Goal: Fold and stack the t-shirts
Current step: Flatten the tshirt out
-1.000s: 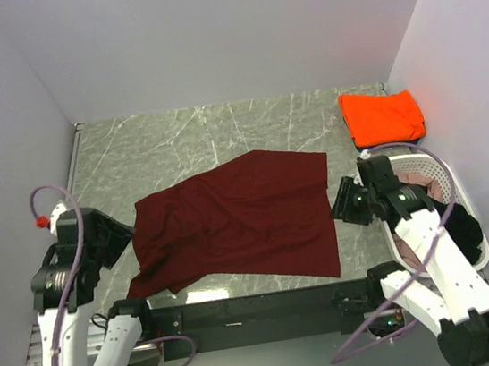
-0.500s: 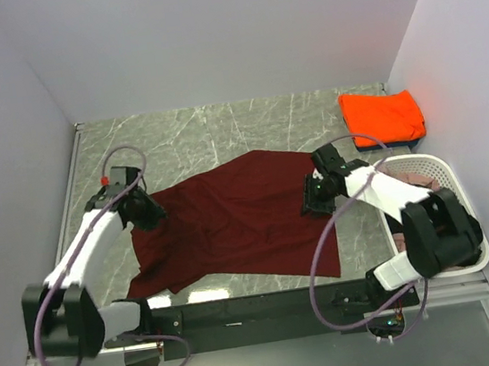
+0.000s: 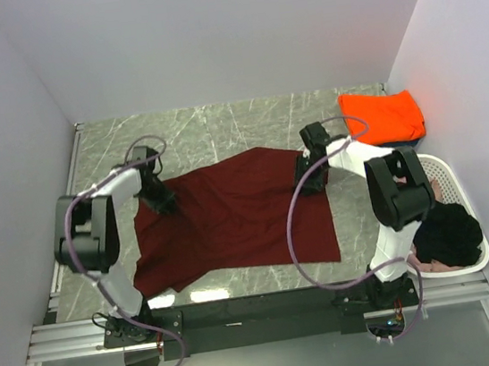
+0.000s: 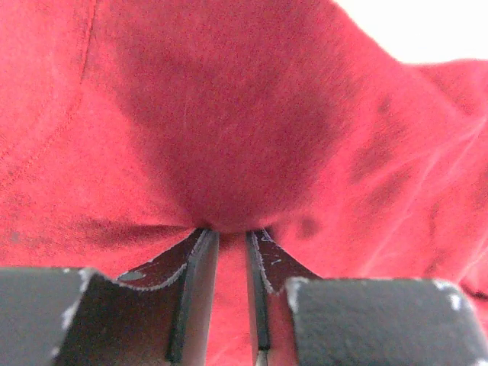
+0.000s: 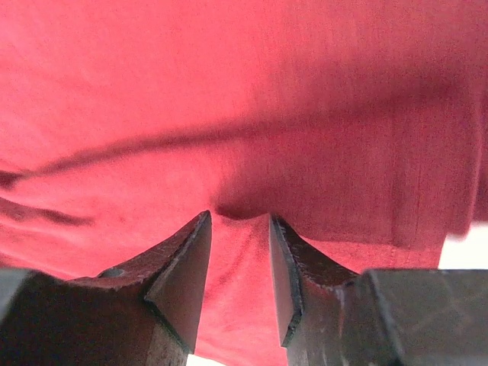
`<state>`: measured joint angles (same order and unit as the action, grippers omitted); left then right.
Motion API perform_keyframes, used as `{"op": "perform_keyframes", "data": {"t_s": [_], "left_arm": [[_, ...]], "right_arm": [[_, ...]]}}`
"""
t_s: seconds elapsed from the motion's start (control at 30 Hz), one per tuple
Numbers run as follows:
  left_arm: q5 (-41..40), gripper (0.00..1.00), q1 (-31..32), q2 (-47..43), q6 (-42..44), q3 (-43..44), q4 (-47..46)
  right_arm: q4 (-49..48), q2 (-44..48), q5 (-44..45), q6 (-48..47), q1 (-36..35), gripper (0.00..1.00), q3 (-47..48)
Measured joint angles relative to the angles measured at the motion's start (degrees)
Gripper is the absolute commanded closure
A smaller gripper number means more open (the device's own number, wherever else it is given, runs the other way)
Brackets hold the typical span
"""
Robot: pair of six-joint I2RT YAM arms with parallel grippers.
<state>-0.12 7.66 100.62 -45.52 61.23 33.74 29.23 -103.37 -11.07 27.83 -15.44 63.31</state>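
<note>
shirts: 1 maroon t-shirt (image 3: pixel 235 216) spread on table (image 3: pixel 210 129); 1 orange t-shirt (image 3: pixel 382 115) folded, far-right corner | left gripper (image 3: pixel 164 203): narrow, part open on maroon t-shirt's far-left part | right gripper (image 3: pixel 307 179): part open on its far-right part | 1 white basket (image 3: pixel 446 176), right

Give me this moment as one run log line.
maroon t-shirt: spread flat | left gripper: part open on its far-left part | right gripper: part open on its far-right part | orange t-shirt: folded, far right
</note>
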Motion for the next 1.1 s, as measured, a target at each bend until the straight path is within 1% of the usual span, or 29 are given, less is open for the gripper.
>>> {"op": "perform_keyframes", "data": {"t_s": [0.17, 0.27, 0.33, 0.37, 0.4, 0.47, 0.5, 0.53, 0.57, 0.6, 0.67, 0.77, 0.83, 0.9, 0.97, 1.07, 1.1], "left_arm": [[-0.5, 0.71, 0.0, 11.6, 1.0, 15.4, 1.7], [-1.2, 0.68, 0.0, 18.4, 1.5, 25.6, 2.0], [-1.4, 0.64, 0.0, 22.3, 1.7, 31.4, 2.0], [-1.5, 0.62, 0.0, 23.8, 1.9, 33.8, 1.9], [-1.5, 0.57, 0.0, 25.6, 2.0, 36.6, 2.2], [-1.4, 0.53, 0.0, 28.2, 2.5, 41.2, 2.7], [-1.5, 0.48, 0.0, 29.0, 2.6, 42.7, 2.4], [-1.5, 0.44, 0.0, 29.5, 2.9, 43.5, 2.1], [-1.6, 0.4, 0.0, 29.5, 3.0, 43.5, 1.7], [-1.8, 0.33, 0.0, 29.1, 3.2, 43.1, 1.3], [-2.7, 0.26, 0.0, 26.7, 3.9, 39.8, -0.6], [-4.6, 0.26, -0.4, 19.9, 4.4, 31.6, -0.6], [-6.2, 0.28, -1.1, 13.8, 4.4, 25.9, 0.0], [-7.6, 0.32, -1.8, 6.2, 4.4, 20.1, 0.4], [-8.5, 0.39, -2.0, -2.7, 4.3, 14.2, 0.2], [-8.8, 0.47, -0.3, -13.3, 4.1, 6.7, 0.3], [-8.7, 0.5, 1.2, -16.4, 3.9, 3.8, 0.5]], "right_arm": [[1.4, -7.9, -1.4, -0.1, 3.3, 0.55, 10.7], [3.6, -12.7, -1.5, 0.4, 4.3, 0.55, 17.8], [4.5, -14.8, -2.2, 0.4, 4.9, 0.54, 21.1], [4.4, -15.0, -2.6, 0.4, 5.2, 0.54, 21.2], [4.4, -15.0, -3.0, 0.4, 5.4, 0.54, 21.1], [4.3, -15.0, -3.9, 0.4, 5.9, 0.54, 21.0], [4.1, -15.0, -4.3, 0.3, 6.0, 0.54, 20.8], [3.6, -14.6, -4.6, 0.2, 6.1, 0.53, 20.3], [3.0, -14.2, -4.9, 0.2, 6.1, 0.53, 19.7], [2.6, -13.6, -5.0, 0.1, 6.1, 0.52, 18.8], [1.6, -11.7, -5.1, 0.1, 6.1, 0.51, 16.3], [1.4, -7.4, -4.6, 0.2, 5.6, 0.49, 11.9], [1.3, -2.8, -4.1, 0.2, 4.6, 0.49, 8.2], [1.0, 2.1, -3.6, 0.4, 2.8, 0.49, 4.9], [0.0, 7.3, -3.2, 0.7, 0.3, 0.5, 1.3], [-1.5, 12.9, -3.0, 1.2, -3.3, 0.51, -4.1], [-2.1, 14.3, -3.1, 1.5, -4.5, 0.51, -6.1]]}}
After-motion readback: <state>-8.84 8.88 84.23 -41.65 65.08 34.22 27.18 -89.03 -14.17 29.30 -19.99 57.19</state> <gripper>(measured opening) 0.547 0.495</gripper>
